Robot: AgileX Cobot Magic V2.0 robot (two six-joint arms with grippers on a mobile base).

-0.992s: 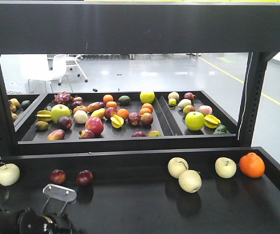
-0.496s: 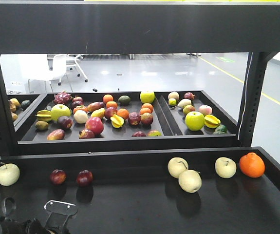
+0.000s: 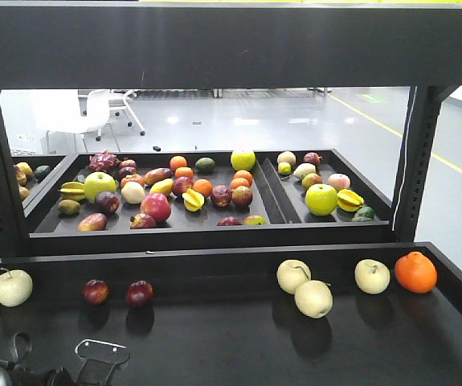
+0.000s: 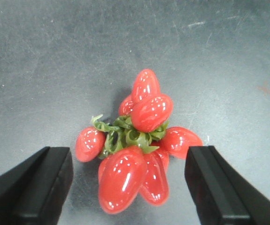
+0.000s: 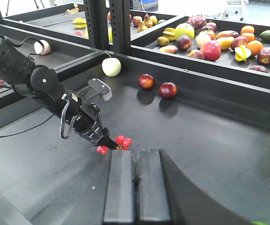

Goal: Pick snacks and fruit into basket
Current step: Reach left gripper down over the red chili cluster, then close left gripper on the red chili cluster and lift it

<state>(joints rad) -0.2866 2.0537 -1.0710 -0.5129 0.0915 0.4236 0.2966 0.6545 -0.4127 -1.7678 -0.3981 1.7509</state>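
Note:
The fruit in view is a cluster of glossy red ovals on a green stem (image 4: 139,140), lying on the dark shelf floor. My left gripper (image 4: 127,161) is open, with one black finger on each side of the cluster and neither touching it. In the right wrist view the left gripper (image 5: 104,140) reaches down onto that same cluster (image 5: 121,142). My right gripper (image 5: 135,153) sits in the foreground, shut on nothing, well away from the cluster. The snacks and the basket are out of view.
Pale yellow apples (image 3: 312,297) and an orange (image 3: 415,272) lie on the right of the shelf. Two dark red fruits (image 3: 140,293) and another pale apple (image 3: 12,287) sit at the left. Behind them are trays of mixed fruit (image 3: 158,201) and black shelf posts (image 3: 411,161).
In the front view the left arm and its metal bracket have sunk lower, toward the bottom-left edge of the frame. The fruits on the shelf have not moved.

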